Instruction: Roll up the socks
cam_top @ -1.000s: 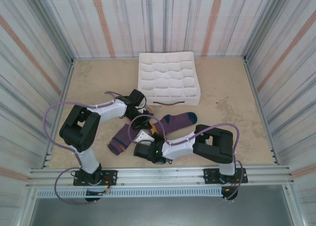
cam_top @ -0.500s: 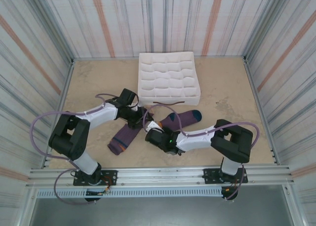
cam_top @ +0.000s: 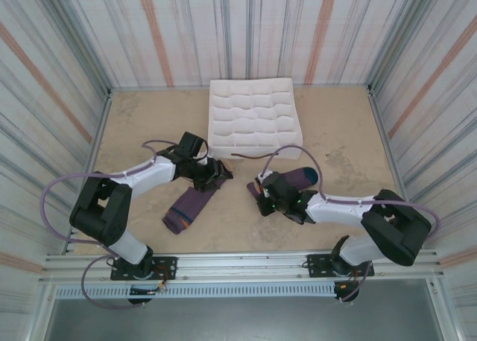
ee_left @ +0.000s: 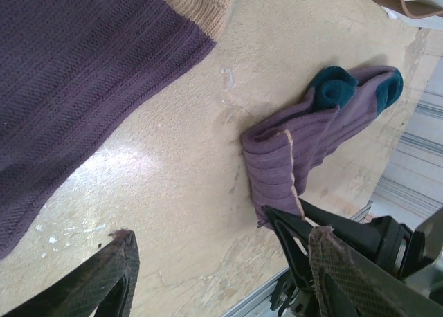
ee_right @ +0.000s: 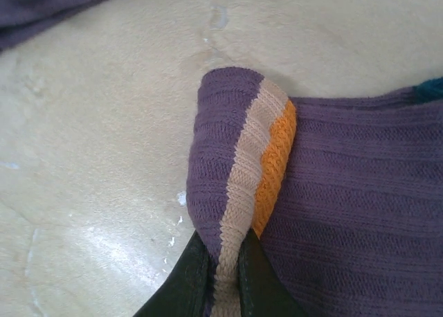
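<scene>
Right sock farther right, perhaps folded

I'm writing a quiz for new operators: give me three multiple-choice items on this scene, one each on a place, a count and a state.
1. Where does the white box sit?
A) on the far half of the table
B) between the arm bases
C) on top of a sock

2. How many socks lie on the table?
A) one
B) two
C) four

3. What is the right gripper doing?
A) open over bare table
B) pinching a sock's edge
C) gripping the box

Key: 1 A, it lies beyond both socks; 2 B, a left sock and a right sock; 3 B, it clamps the striped edge.
</scene>
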